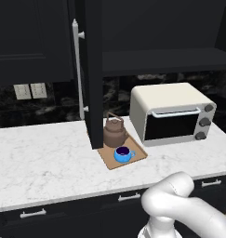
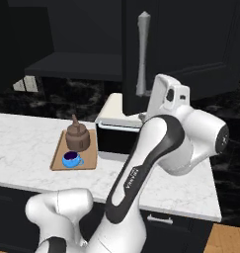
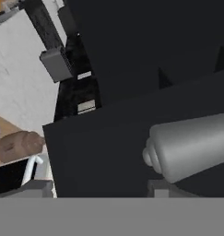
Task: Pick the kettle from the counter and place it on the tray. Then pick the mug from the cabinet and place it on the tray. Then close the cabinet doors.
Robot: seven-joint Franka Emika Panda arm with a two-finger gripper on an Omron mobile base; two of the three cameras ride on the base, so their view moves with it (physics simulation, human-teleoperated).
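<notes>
The silver bar handle (image 3: 191, 145) is right by the tool; I cannot tell how wide it is. It looks ready to shut the cabinet doors (image 1: 92, 74). The kettle (image 1: 115, 132) and mug (image 1: 123, 154) sit on the tray (image 1: 138, 155).

A squat brown kettle (image 1: 115, 132), bail handle arched over its lid knob, stands at the back of a tan wooden tray (image 1: 137, 153) on the white marble surface (image 1: 44, 153). A small bright blue mug (image 1: 123, 154) sits on the tray just in front of it. Above, the black cabinet (image 1: 161, 60) is open, its door panels (image 1: 92, 74) swung outward, silver bar handle (image 1: 78, 69) vertical.
</notes>
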